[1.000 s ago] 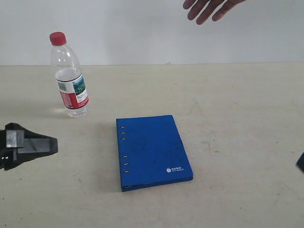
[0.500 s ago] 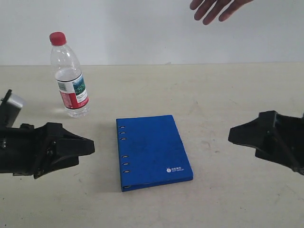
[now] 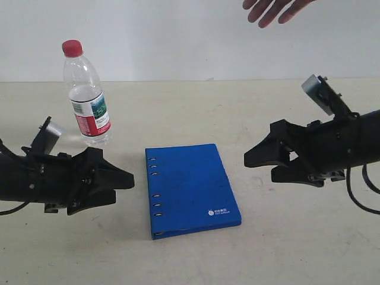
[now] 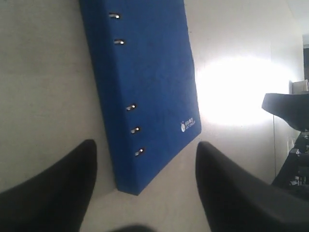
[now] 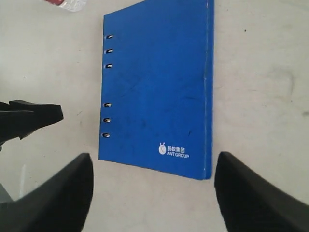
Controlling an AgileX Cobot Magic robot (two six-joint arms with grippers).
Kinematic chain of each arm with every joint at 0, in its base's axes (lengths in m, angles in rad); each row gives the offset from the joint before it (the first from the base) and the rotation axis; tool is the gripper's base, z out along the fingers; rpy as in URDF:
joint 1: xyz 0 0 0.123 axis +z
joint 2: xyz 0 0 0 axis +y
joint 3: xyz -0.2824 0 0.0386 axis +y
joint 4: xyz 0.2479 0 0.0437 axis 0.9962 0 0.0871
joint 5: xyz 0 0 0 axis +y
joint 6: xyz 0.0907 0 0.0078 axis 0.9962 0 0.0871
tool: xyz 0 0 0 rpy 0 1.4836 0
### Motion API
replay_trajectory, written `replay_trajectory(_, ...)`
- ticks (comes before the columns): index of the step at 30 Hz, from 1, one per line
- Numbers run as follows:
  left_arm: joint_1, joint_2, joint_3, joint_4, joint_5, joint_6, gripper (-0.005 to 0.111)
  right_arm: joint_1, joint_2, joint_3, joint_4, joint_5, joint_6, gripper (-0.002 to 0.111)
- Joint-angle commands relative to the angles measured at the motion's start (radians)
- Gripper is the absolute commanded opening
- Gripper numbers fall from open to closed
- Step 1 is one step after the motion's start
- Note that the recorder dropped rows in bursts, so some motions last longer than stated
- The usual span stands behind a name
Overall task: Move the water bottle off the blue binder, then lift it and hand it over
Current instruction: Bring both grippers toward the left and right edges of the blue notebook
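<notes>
Exterior view alone: whole water bottle (image 3: 86,95), off blue binder (image 3: 190,189) (hand (image 3: 276,9) above)

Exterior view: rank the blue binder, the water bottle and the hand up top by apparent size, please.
1. blue binder, clearly the largest.
2. water bottle.
3. hand, smallest as seen, but the frame edge cuts it off and it may be farther away, so this rank is unsure.
</notes>
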Motion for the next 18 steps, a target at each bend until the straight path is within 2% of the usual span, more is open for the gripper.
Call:
replay_trajectory(1, -0.005, 0.057, -0.031, -0.009, 0.015, 0.016, 0.057, 0.000, 0.101, -0.050, 0.005, 0.025, -0.068, 0.063)
replay_trajectory(11, -0.005, 0.137, -0.084, -0.009, 0.043, 0.016, 0.057, 0.000, 0.283, -0.125, 0.010, 0.019, -0.118, 0.063)
replay_trajectory(18, -0.005, 0.152, -0.113, -0.009, 0.023, 0.012, 0.057, 0.000, 0.383, -0.201, 0.028, 0.078, -0.130, 0.063)
